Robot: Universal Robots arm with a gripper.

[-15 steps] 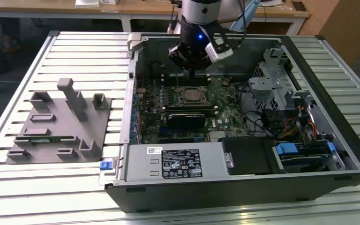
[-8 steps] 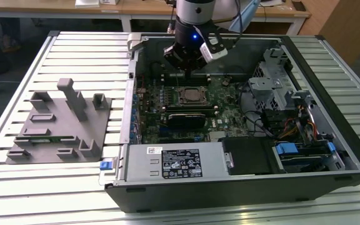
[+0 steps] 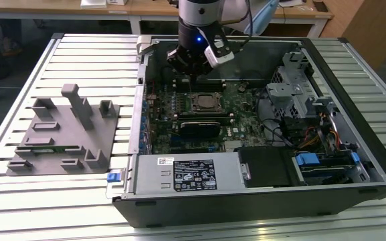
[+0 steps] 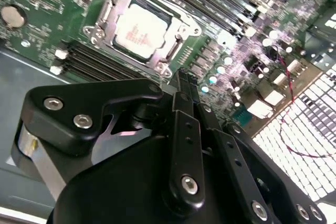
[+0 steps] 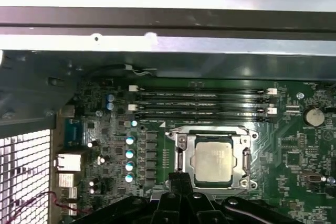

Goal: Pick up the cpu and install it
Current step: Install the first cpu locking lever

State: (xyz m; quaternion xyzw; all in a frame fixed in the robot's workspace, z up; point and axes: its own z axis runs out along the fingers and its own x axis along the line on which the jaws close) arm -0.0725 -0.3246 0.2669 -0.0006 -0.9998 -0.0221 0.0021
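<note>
The cpu [image 5: 212,159] lies flat in the motherboard socket, its pale metal top framed by the metal socket bracket [image 5: 180,145]. It also shows in the second wrist view as the cpu [image 4: 140,30] and in the exterior view as the cpu [image 3: 206,102]. My gripper [image 3: 190,75] hangs inside the open computer case, a little above the board and just beyond the socket's far edge. Its black fingers [image 4: 184,85] are together with nothing between them. In the first wrist view the gripper [image 5: 181,178] sits at the socket's edge, apart from the chip.
A grey holder tray [image 3: 62,135] with upright blocks stands on the slatted table at the exterior view's left. Inside the case are memory slots [image 5: 202,103], a heatsink card [image 3: 198,128], a power supply [image 3: 189,173], a drive cage [image 3: 293,90] and loose cables [image 3: 313,135].
</note>
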